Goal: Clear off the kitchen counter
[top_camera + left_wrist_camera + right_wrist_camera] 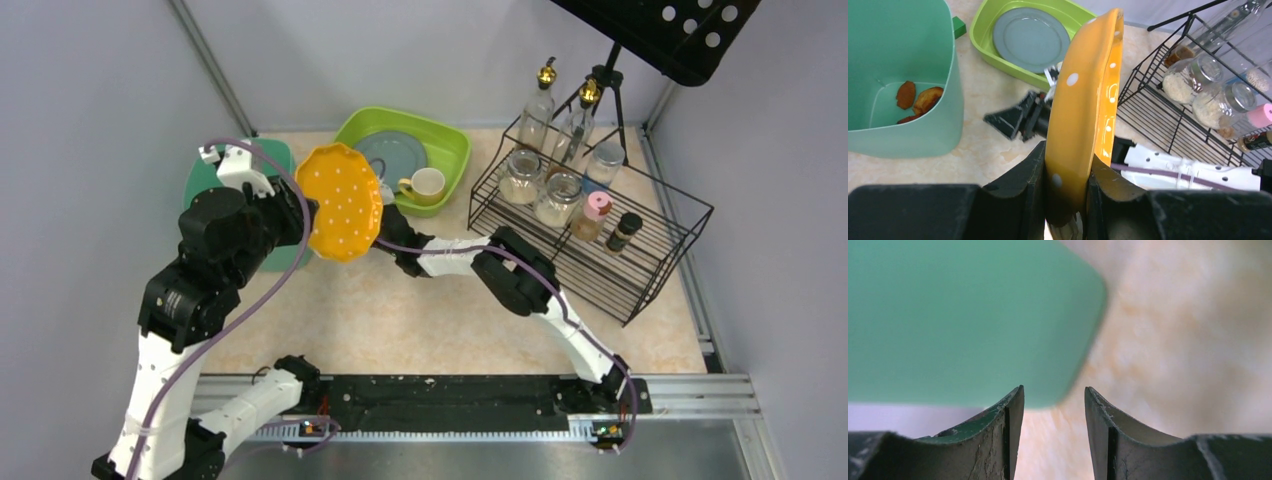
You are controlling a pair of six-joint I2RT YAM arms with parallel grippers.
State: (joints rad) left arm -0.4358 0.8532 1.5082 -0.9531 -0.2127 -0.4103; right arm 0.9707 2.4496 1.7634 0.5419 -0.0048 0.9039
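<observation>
Clamps orange plate (345, 200) upright by its rim in left end effector (1066, 172), above the desk (400, 310); shows right end effector (1053, 402) apart, empty, beside teal bin (948, 315). Likely calls for carrying right to green tub (458, 150), just beside.

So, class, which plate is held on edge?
The orange white-dotted plate, clamped upright in the left gripper; the grey plate lies flat in the green tub.

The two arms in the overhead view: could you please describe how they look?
Both the left arm and the right arm alternate white links with chunky black joint housings. A lilac cable runs along each. The jaws are black and wedge-shaped, with pale scuffs along their edges.
</observation>
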